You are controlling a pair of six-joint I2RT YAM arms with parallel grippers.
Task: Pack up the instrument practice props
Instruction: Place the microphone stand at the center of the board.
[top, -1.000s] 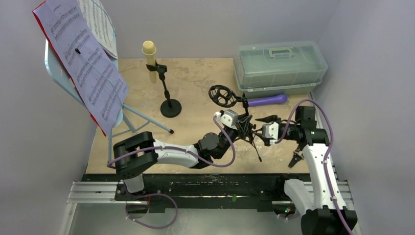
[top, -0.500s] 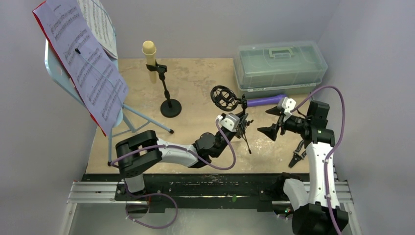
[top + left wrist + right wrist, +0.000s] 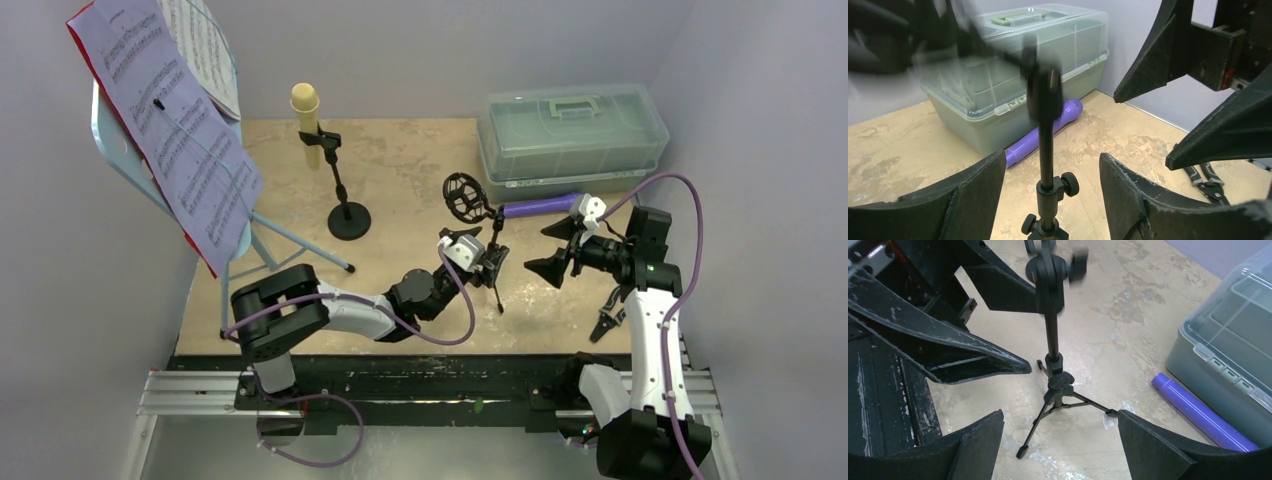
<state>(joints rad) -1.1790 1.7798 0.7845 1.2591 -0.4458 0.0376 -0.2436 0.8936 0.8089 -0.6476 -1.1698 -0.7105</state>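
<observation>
Claws both apart, empty: left claw (image 3: 1050, 167) astride black mic holder (image 3: 1053, 340) stem, right claw (image 3: 1059, 415) near it

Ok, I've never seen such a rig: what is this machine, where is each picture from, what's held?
Two robot arms are bolted at the table's near edge. One picture looks down from above and behind them; the other two come from wrist cameras, so the black wedges there are fingers. On the table: a music stand with sheet music, a cream microphone in a round-based holder, a purple microphone beside a plastic box, pliers, and a small tripod holder. The left pincer is open around the tripod holder's pole, without gripping; the right pincer, open too, faces it. Nothing is held.
</observation>
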